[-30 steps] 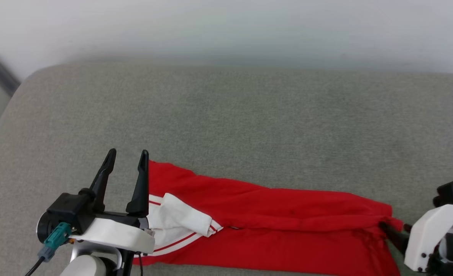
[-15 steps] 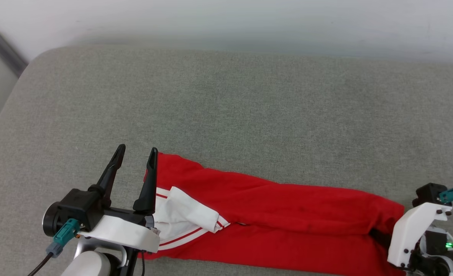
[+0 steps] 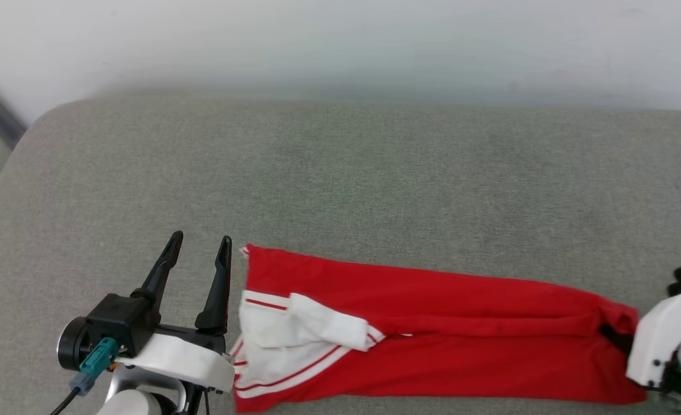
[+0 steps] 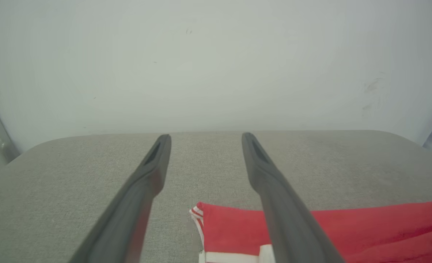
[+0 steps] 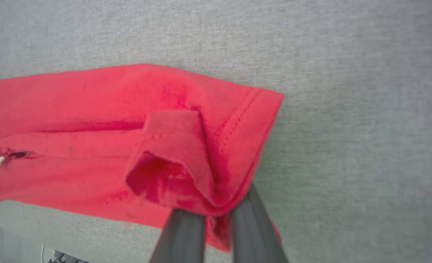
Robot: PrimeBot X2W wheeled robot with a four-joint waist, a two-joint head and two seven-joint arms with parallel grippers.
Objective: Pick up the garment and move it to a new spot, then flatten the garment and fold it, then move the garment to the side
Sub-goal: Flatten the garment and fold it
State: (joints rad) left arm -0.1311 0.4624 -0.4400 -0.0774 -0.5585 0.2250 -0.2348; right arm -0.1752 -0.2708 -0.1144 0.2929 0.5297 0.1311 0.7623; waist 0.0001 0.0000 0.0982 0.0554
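In the head view, one garment [image 3: 432, 323] is seen laid out as a long red band on the grey cushion [image 3: 375, 173], close to its near edge. A white sleeve panel [image 3: 294, 328] is folded over at the garment's left end.

The pinch itself is made plain in the right wrist view. There the two fingers of the right gripper [image 5: 218, 219] are closed on a bunched fold of hem at the garment's [image 5: 91, 120] right end. In the head view the right gripper [image 3: 612, 335] is largely hidden by its own white housing.

Two grippers are counted, each with two dark fingers. The left gripper [image 3: 201, 237] is held just beside the cloth's left end, its jaws spread and nothing between them. In the left wrist view the left gripper [image 4: 205, 136] is seen above the striped corner of the garment [image 4: 230, 226], which is partly crossed by one finger (contact cannot be judged).

A pale wall [image 3: 340, 40] is seen behind the cushion.
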